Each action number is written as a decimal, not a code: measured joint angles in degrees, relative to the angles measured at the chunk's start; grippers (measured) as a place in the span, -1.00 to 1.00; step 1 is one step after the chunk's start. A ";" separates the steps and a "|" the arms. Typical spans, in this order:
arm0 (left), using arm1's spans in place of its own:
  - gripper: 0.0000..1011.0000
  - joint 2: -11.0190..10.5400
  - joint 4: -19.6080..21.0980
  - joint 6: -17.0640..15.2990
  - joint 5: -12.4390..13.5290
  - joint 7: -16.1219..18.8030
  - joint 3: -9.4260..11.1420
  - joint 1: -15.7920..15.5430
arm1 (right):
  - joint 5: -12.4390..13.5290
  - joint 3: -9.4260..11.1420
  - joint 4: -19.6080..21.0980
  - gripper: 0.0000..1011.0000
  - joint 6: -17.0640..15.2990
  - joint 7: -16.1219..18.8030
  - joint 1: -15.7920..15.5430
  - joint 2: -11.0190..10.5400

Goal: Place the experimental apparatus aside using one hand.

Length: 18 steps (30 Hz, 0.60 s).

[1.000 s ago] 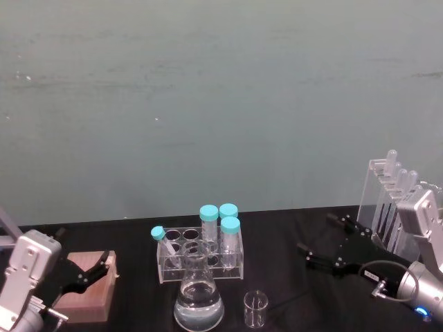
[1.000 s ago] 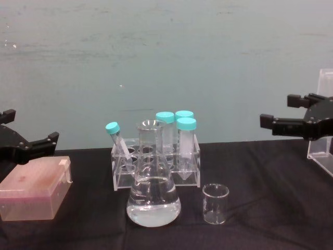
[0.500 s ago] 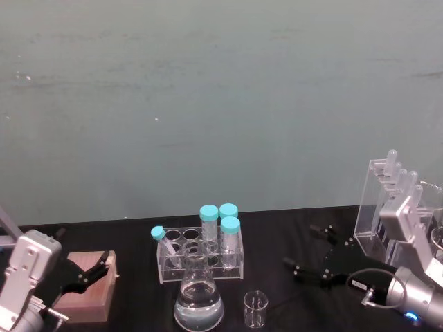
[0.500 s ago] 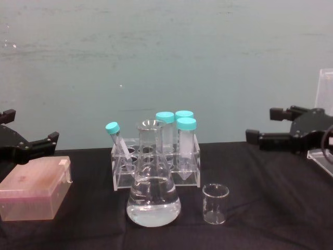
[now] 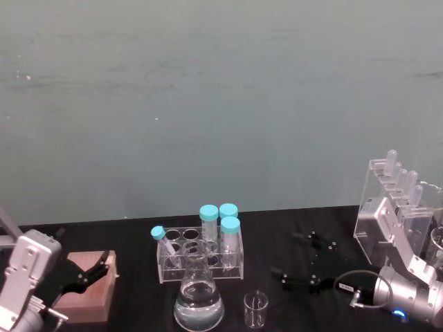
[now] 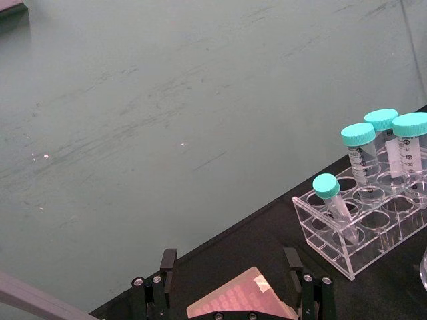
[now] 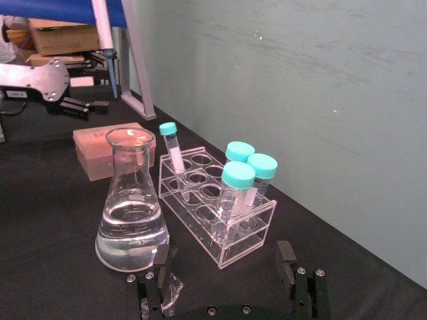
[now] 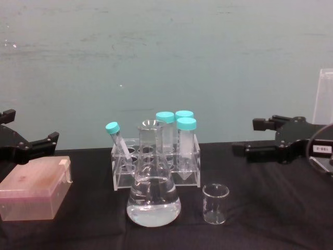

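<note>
The conical flask (image 5: pixel 199 301) (image 8: pixel 153 192) (image 7: pixel 131 207) with clear liquid stands at the table's front centre. The small empty beaker (image 5: pixel 255 309) (image 8: pixel 215 203) sits just right of it. The tall acrylic pipette stand (image 5: pixel 391 200) (image 8: pixel 325 88) is at the far right. My right gripper (image 5: pixel 285 254) (image 8: pixel 245 136) (image 7: pixel 220 263) hovers open above the table, right of the beaker and level with the tube rack, with nothing between its fingers. My left gripper (image 5: pixel 83 247) (image 8: pixel 32 125) (image 6: pixel 229 263) is open and parked at the far left.
A clear rack (image 5: pixel 201 256) (image 8: pixel 156 161) (image 6: pixel 363 213) (image 7: pixel 217 213) of teal-capped tubes stands just behind the flask. A pink box (image 5: pixel 86 287) (image 8: pixel 34 195) (image 6: pixel 240 303) lies under the left gripper. A green wall closes the back.
My right gripper has moved left and lower, away from the pipette stand toward the beaker and rack, staying open. The left arm and the labware have not moved.
</note>
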<state>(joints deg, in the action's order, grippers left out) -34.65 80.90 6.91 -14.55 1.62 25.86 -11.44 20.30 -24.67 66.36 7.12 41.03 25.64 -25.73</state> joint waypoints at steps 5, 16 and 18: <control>0.98 0.00 0.00 0.00 0.00 0.00 0.00 0.00 | -0.06 -1.41 -1.79 0.98 0.46 1.02 1.44 0.20; 0.98 0.00 0.00 0.00 0.00 0.00 0.00 0.00 | -0.59 -4.69 -5.24 0.98 1.22 3.47 4.34 0.94; 0.98 0.00 0.00 0.00 0.00 0.00 0.00 0.00 | -0.82 -5.26 -5.69 0.98 1.33 3.76 4.73 1.09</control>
<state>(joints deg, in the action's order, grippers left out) -34.65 80.90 6.91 -14.55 1.62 25.86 -11.43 19.47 -29.93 60.68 8.45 44.79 30.37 -24.64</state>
